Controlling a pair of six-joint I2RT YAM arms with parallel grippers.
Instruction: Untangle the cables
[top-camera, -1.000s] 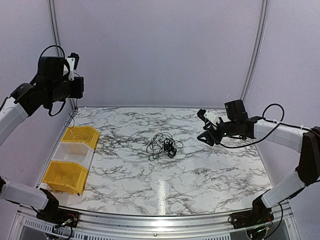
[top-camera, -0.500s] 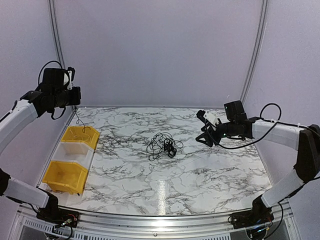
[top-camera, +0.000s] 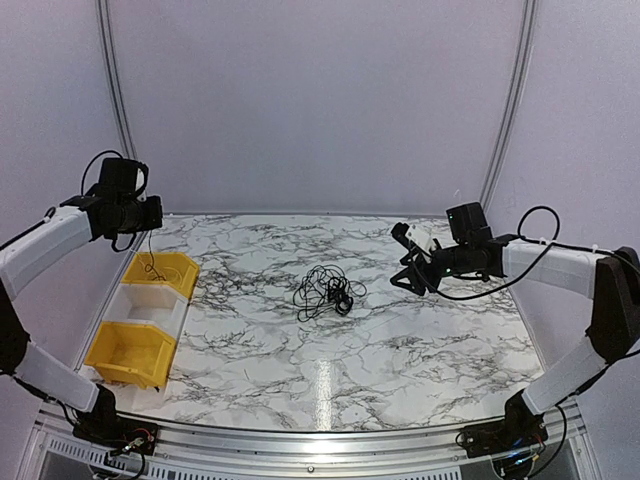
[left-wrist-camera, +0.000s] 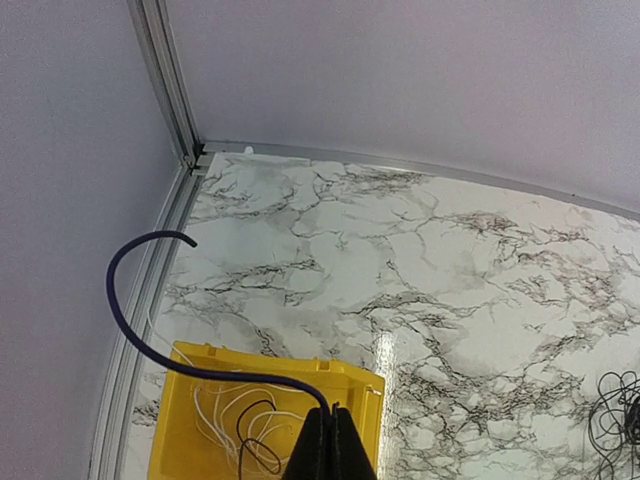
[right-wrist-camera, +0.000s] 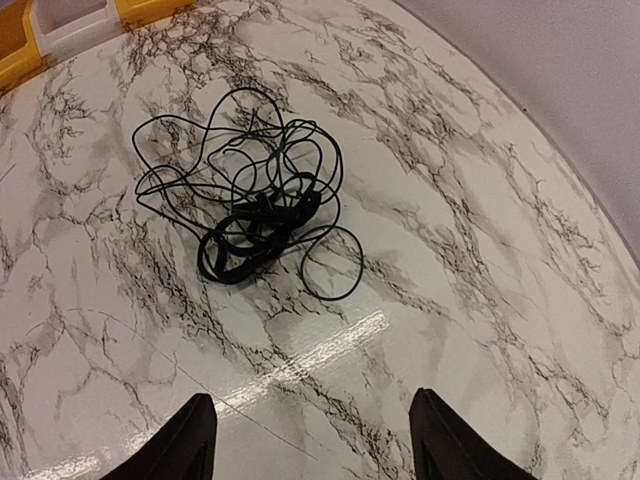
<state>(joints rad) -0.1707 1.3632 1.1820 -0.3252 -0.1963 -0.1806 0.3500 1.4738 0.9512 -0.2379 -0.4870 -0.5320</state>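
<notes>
Mid-table, I see the bunch of thin black cables (top-camera: 325, 290) loose on the marble-patterned tabletop (top-camera: 400, 350); my right gripper (top-camera: 408, 265) hovers to its right, jaws apart, empty. Farther back left, my left gripper (left-wrist-camera: 328, 418) pinches one thin dark cable (left-wrist-camera: 113, 285) above the rear yellow plastic bin (left-wrist-camera: 185, 420).

Marble-patterned table (top-camera: 400, 330) enclosed by pale lilac walls (top-camera: 320, 100). Three open bins stood touching in a row along its left edge: far yellow bin (top-camera: 186, 270), white bin (top-camera: 145, 300) between, near yellow bin (top-camera: 120, 368). An aluminium rail (top-camera: 320, 435) bordered the near edge.
</notes>
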